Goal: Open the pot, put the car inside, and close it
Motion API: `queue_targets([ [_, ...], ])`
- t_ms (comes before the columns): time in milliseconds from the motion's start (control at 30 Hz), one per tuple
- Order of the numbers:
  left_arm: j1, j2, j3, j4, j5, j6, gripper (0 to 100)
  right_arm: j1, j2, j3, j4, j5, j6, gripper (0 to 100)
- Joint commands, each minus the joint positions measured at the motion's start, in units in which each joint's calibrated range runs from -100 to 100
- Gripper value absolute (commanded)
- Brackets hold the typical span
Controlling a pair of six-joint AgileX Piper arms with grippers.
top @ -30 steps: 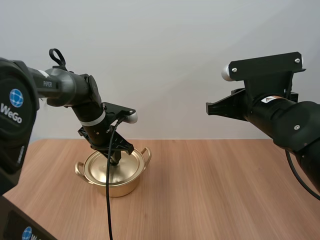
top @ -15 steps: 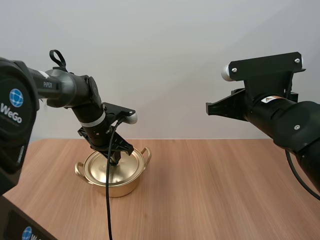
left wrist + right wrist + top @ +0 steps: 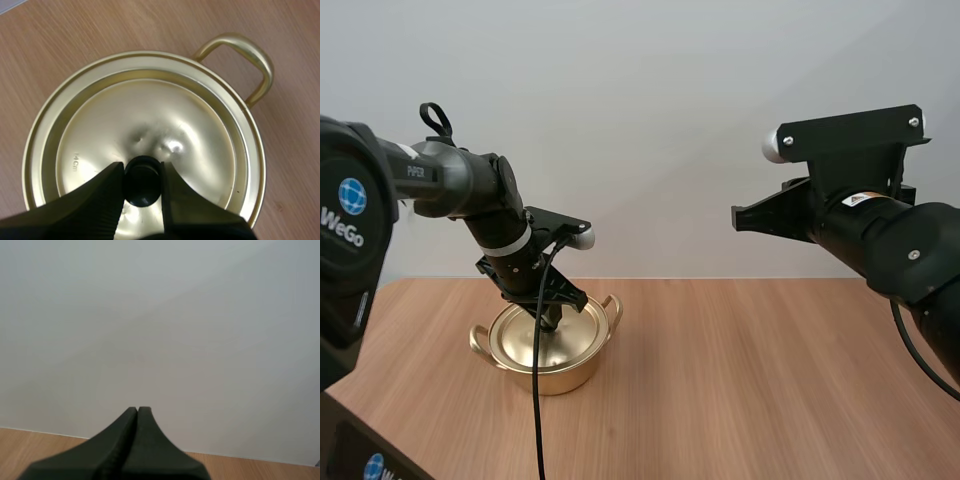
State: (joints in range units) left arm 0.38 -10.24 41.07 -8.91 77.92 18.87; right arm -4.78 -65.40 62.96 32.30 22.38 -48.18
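Observation:
A golden pot [image 3: 582,368] stands on the wooden table at the left, with its golden lid [image 3: 575,330] resting on it. My left gripper [image 3: 552,318] reaches down onto the middle of the lid. In the left wrist view my left gripper [image 3: 141,168] pinches the lid's black knob [image 3: 142,182] between its two tips, and the lid [image 3: 150,120] sits level inside the pot's rim. My right gripper [image 3: 738,215] hangs high above the table at the right. Its fingers lie together as one wedge [image 3: 137,412], holding nothing.
The pot has a looped handle [image 3: 250,60] on each side. The wooden table [image 3: 750,380] stretches to the right of the pot under my right arm.
My left arm has shifted only very slightly over the pot. The lid stays on the pot and the right arm has not moved.

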Motion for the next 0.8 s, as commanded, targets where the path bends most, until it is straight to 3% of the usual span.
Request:
queue_targets([
  [0, 0.03, 0.05, 0.05, 0.0, 0.03, -0.06, 22, -0.03, -0.01, -0.03, -0.07, 0.31, 0.06, 0],
  [100, 0.03, 0.05, 0.05, 0.0, 0.03, -0.39, 50, -0.03, -0.01, -0.03, -0.07, 0.31, 0.06, 0],
  [233, 0.03, 0.05, 0.05, 0.0, -0.15, -0.86, 99, -0.03, -0.01, -0.03, -0.07, 0.66, 0.06, 0],
  [767, 0.03, -4.42, -4.69, -0.34, -0.08, -0.85, 100, -0.03, -0.01, -0.03, -0.07, 0.98, 0.06, 0],
])
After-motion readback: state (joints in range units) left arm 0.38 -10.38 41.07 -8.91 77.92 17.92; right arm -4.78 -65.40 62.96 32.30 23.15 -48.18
